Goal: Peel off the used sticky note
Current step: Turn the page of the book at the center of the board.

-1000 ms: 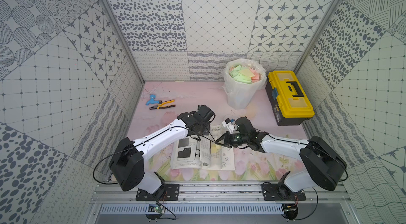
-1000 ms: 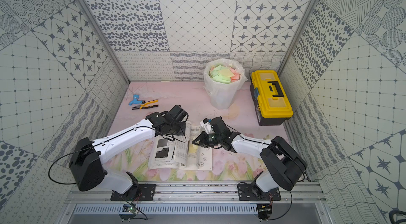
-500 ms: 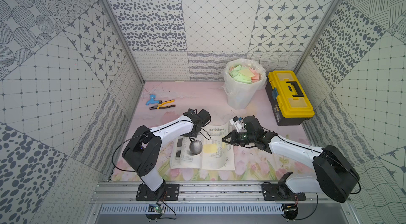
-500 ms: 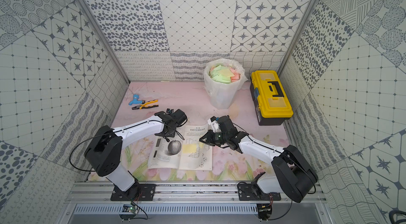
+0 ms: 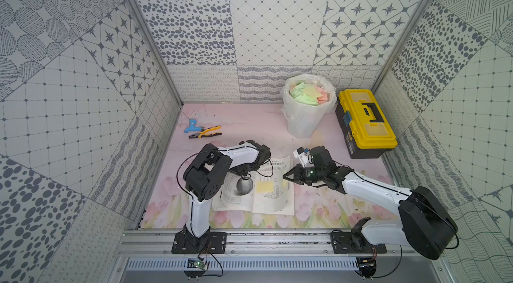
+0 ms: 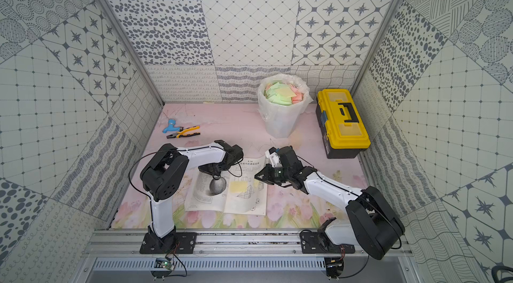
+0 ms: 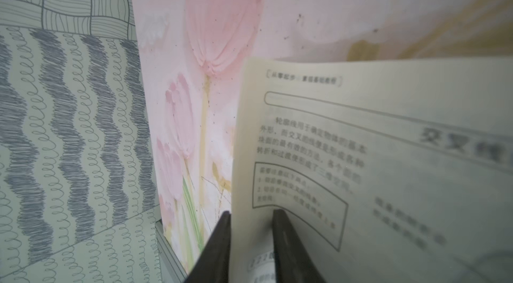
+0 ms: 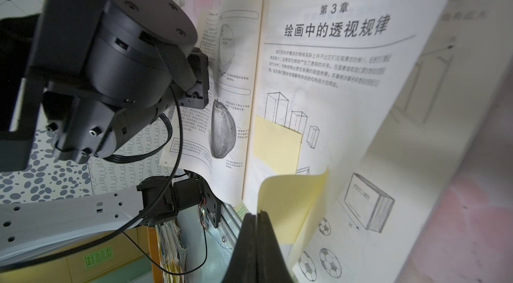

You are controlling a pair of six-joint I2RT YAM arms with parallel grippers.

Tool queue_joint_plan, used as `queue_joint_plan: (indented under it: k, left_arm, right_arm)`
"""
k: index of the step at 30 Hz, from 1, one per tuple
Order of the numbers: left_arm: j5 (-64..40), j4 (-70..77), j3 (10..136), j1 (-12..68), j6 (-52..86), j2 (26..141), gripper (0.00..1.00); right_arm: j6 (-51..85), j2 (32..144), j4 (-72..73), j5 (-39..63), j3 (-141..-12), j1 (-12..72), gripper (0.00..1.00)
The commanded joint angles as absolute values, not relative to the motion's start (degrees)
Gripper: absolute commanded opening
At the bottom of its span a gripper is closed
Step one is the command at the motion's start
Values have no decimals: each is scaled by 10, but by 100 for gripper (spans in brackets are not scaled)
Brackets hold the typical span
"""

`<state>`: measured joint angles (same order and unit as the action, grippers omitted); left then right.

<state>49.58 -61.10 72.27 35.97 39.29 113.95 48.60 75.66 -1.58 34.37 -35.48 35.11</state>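
An open drawing book lies flat on the flowered tabletop, low in the centre of both top views, between the two arms. The right claw is pressed fully together on the free edge of a yellow sticky note. The note curls up off the right-hand page toward the claw, and part of it appears to be attached to the paper. Pinching low, at the loose edge, is probably meant to make the pull roll the adhesive strip free rather than tear the note or the sheet. A second sticky note lies flat on the same page, nearer the spine, untouched.

The left claw is over the upper left part of the book in the top views. Its jaws stand partly apart with the edge of the left-hand page passing between them, and nothing looks clamped. Its position suggests bracing, keeping the book from lifting with the note. With the jaws slack that hold seems weak, so the book may shift under a hard pull.

The lined waste bin, upper right of centre, is heaped with coloured notes and is the likely destination. The yellow toolbox beside it and the pliers at upper left play no part.
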Motion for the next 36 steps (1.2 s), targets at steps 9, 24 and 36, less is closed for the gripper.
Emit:
queue_joint_plan:
  k: [9, 24, 36]
  left_arm:
    - [498, -641, 718, 359, 397, 1088, 71]
    - [347, -517, 680, 365, 355, 869, 68]
    - [-1, -316, 652, 398, 327, 824, 60]
  right_arm:
    - [477, 740, -6, 348, -347, 346, 2]
    - [482, 751, 8, 353, -345, 345, 2]
    - [486, 748, 7, 346, -341, 343, 2]
